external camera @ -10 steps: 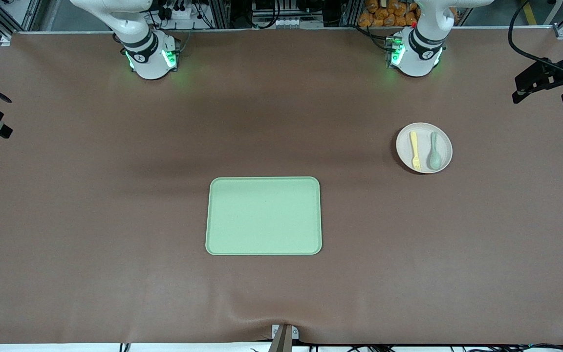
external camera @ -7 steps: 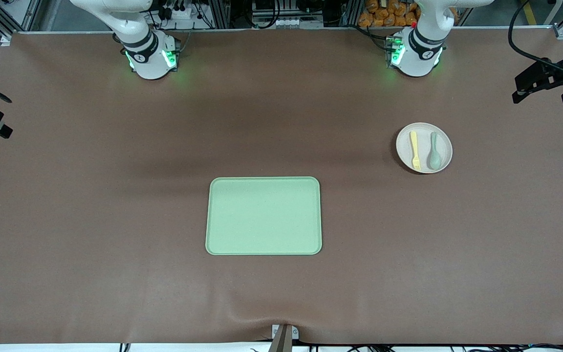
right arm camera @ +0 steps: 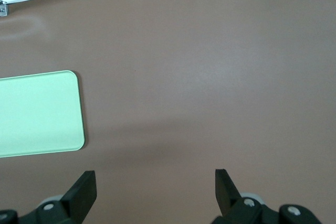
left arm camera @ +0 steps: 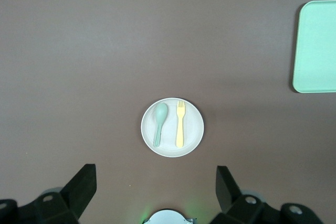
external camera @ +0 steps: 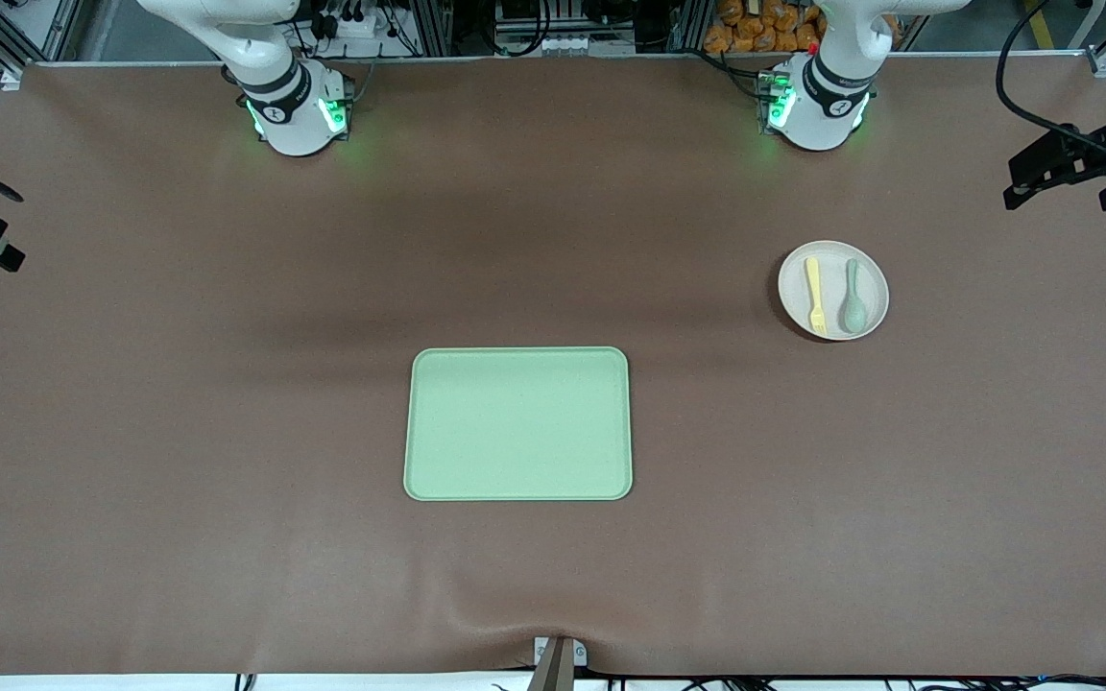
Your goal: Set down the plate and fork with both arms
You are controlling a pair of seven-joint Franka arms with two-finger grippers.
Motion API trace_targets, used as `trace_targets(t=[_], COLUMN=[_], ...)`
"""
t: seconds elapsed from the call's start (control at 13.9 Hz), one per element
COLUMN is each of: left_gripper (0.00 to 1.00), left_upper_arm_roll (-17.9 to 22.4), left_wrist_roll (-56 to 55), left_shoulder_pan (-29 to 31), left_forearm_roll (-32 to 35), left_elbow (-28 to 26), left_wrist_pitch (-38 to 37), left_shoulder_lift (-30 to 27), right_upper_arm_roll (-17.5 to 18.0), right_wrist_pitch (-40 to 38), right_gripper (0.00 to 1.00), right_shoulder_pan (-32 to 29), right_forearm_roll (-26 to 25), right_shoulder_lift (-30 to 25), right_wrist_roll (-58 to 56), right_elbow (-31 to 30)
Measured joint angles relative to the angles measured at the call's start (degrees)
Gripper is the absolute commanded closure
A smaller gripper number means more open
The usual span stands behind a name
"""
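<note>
**Right end effector waits and left starts to move, both high and wide, while plate and fork sit untouched**

Left end effector [left arm camera: 156, 192] hangs high over the left arm's end of the surface [external camera: 227, 288], its two dark fingers spread wide apart and gripping nothing; in the left wrist view the fingers frame the plate [left arm camera: 172, 127] far below them. That raised, spread stance reads as a starting pose: from such a height the wrist camera takes in the whole plate and a corner of the tray [left arm camera: 316, 45] at once.

Right end effector [right arm camera: 156, 192] is likewise released, fingers wide, hanging over bare brown surface near the right arm's end, with the tray's edge in its wrist view. It seems to be waiting.

On the plate [external camera: 833, 290], which rests on the surface near the left arm's base and well apart from the tray [external camera: 517, 423], lie the fork [external camera: 814, 296] and a grey-green spoon [external camera: 853, 297] side by side, not touching, handles pointing toward the robots. The fork lies toward the tray's side of the plate.

The tray sits mid-surface, nearer the front camera than the plate, likely as the shared destination reachable by both arms. Nothing has been picked up yet; the task appears to be at its very beginning.
</note>
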Motion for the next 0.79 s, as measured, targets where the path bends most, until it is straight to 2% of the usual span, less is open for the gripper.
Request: trace_targets(t=[0.36,0.58,0.79], left_gripper=[0.00,0.00,0.00], left_upper_arm_roll=[0.18,0.06,0.07], left_wrist_roll=[0.46,0.48,0.48], left_shoulder_pan=[5.46,5.76,5.87], left_forearm_roll=[-2.68,-2.89,-2.89], left_elbow=[-2.46,-8.12,-15.12], left_wrist_pitch=[0.85,2.86,8.27], left_shoulder_lift=[5.84,7.04,7.03], right_upper_arm_roll=[0.01,0.01,0.01], right_wrist_pitch=[0.00,0.00,-0.01], right_gripper=[0.00,0.00,0.00], right_shoulder_pan=[0.00,0.00,0.00], right_forearm_roll=[0.01,0.02,0.02], right_shoulder_lift=[0.02,0.02,0.02], right_wrist_roll=[0.00,0.00,0.00], right_elbow=[-0.01,-0.01,-0.02])
